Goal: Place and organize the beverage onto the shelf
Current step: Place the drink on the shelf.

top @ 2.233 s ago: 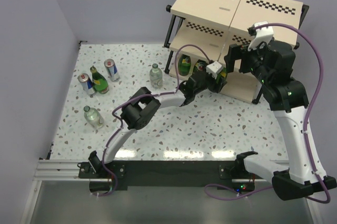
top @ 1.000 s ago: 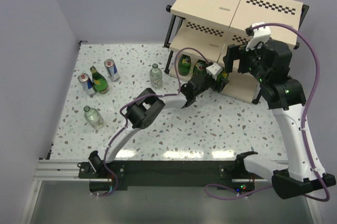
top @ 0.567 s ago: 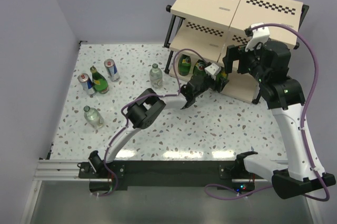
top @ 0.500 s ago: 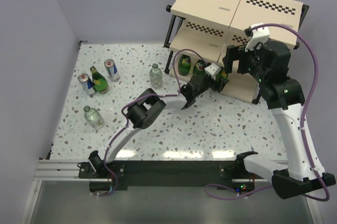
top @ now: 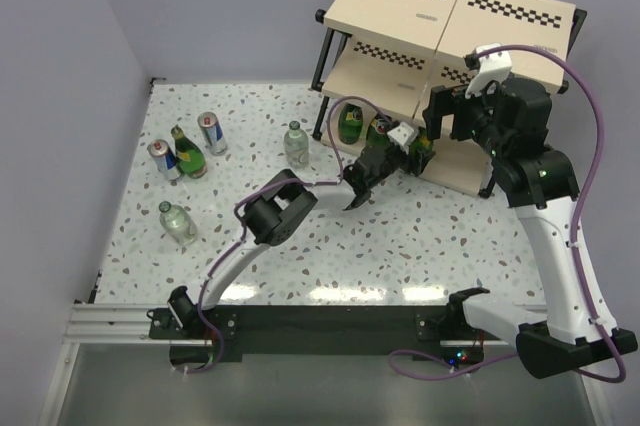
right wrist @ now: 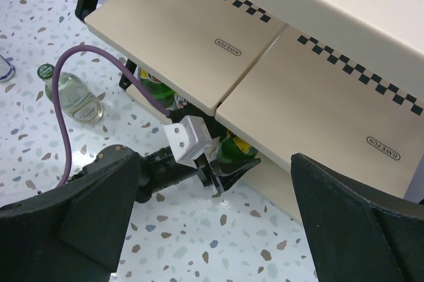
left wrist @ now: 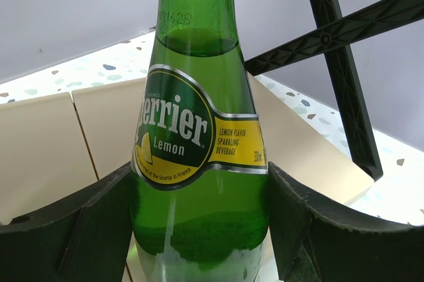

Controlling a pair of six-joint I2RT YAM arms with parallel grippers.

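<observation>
Beverage stock is split between tabletop and shelf.

Top view: two shelved green bottles (top: 350,124) stand on the lowest tier of the shelf (top: 410,6). The left arm (top: 320,186) reaches in beside them, carrying the held bottle (top: 424,143) at that tier's front edge. On the tabletop (top: 400,236) are two cans (top: 211,132), a loose green bottle (top: 186,151) between them, and two clear bottles (top: 295,143).

Left wrist view: the left jaws are closed on the held bottle, upright, one finger (left wrist: 73,229) pressed against each side of its lower body. Its base is out of frame, so I cannot tell whether it rests on the board. A black frame tube (left wrist: 331,63) crosses close behind.

Right wrist view: the right jaws stand wide apart and hold nothing. They hover above the shelf front, over the middle board (right wrist: 185,37), with the left wrist below.

Risks, as judged:
- Releasing before the base is seated would topple the bottle.
- Pushing sideways could knock the shelved neighbours.
- Lifting could strike the neck on the middle board's edge.
- The purple cable (right wrist: 86,57) could snag, and the two arms sit close enough to collide.
</observation>
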